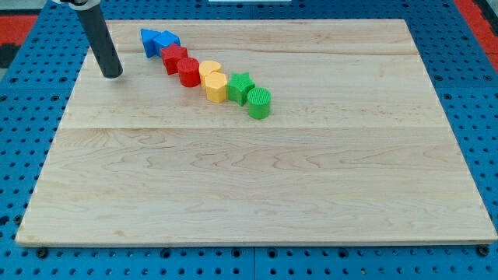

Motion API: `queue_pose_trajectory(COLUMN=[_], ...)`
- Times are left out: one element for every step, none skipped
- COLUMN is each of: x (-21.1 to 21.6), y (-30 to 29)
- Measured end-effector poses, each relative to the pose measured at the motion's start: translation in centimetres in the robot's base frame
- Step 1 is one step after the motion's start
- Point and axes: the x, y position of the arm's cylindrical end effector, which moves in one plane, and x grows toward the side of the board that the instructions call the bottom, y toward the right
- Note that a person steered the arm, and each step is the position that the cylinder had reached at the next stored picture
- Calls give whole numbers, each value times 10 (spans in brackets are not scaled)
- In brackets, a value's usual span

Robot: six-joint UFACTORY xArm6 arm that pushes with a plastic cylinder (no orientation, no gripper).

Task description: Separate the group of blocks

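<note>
Several blocks lie touching in a diagonal chain in the view's upper left middle. From the top left: a blue block [149, 40], a second blue block [166, 40], a red block [175, 58], a red cylinder-like block [189, 71], a yellow block [208, 71], a second yellow block [216, 87], a green star [240, 86] and a green cylinder [259, 103]. My tip [113, 74] rests on the board to the left of the chain, apart from it, about level with the red blocks.
The blocks sit on a light wooden board [257, 187], which lies on a blue pegboard table [15, 117]. The board's left edge runs close to my tip.
</note>
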Motion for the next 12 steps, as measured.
queue_pose_trajectory(x=[9, 25, 57, 64, 62, 60, 60, 63, 63, 63, 63, 58], y=[4, 26, 76, 101, 96, 96, 154, 205, 206, 200, 170, 167])
